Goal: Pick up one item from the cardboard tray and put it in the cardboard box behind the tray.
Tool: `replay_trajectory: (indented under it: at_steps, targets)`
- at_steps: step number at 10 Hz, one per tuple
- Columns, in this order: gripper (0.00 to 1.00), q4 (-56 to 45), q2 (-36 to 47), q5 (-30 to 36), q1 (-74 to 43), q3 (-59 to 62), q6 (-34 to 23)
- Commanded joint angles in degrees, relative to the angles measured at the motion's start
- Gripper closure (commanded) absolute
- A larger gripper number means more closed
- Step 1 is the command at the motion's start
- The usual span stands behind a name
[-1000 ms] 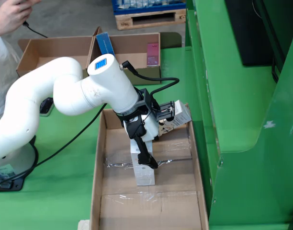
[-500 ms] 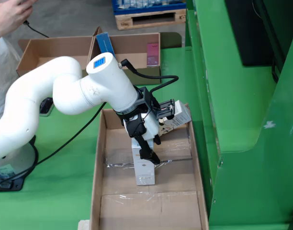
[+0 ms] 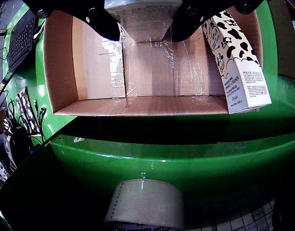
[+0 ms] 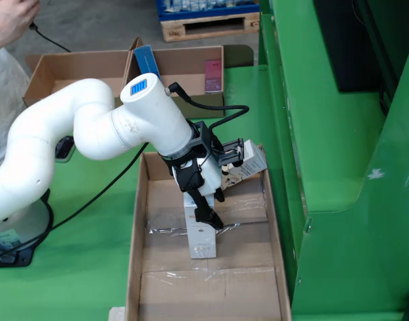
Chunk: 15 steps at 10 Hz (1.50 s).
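A tall white box [image 4: 202, 237] stands upright on the floor of the long cardboard tray [image 4: 211, 287]. My gripper [image 4: 204, 215] reaches down over it with a black finger on each side, shut on its upper part. In the wrist view the white box [image 3: 143, 17] fills the gap between the fingers [image 3: 101, 21] of the gripper [image 3: 143, 30]. A cow-patterned carton [image 4: 248, 164] leans in the tray's far right corner; in the wrist view this carton [image 3: 236, 62] stands at the right. Behind the tray sits an open cardboard box [image 4: 184, 70].
A second open cardboard box [image 4: 71, 70] lies left of the first, with a person's hand [image 4: 11, 20] above it. A green machine wall [image 4: 325, 134] borders the tray's right side. The wrist view shows a tape roll [image 3: 145, 204] and a keyboard [image 3: 22, 36].
My fingers have closed on the white box, whose base stays on the tray floor. The person's hand at top left has shifted a little.
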Motion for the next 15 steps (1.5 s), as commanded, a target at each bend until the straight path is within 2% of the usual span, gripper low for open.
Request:
replay_trajectory:
  at_steps: [1, 4, 6, 9, 10, 11, 12, 15]
  targets:
    - [1.00, 0.35, 2.08, 0.11, 0.20, 1.14, -0.31]
    - [1.00, 0.35, 2.08, 0.11, 0.20, 1.14, -0.31]
    - [1.00, -11.79, 10.56, 2.86, 1.68, 1.14, 0.08]
    - [1.00, -16.57, 18.76, 3.45, 2.59, 1.14, 1.33]
    - [1.00, -16.57, 18.76, 3.45, 2.59, 1.14, 1.33]
    - [1.00, -23.44, 18.91, 3.11, 2.94, 8.89, 1.01]
    - [1.00, -19.96, 24.53, 3.57, 2.86, 1.14, -0.04]
    - [1.00, -15.36, 29.20, 2.27, 4.31, 1.14, 1.03]
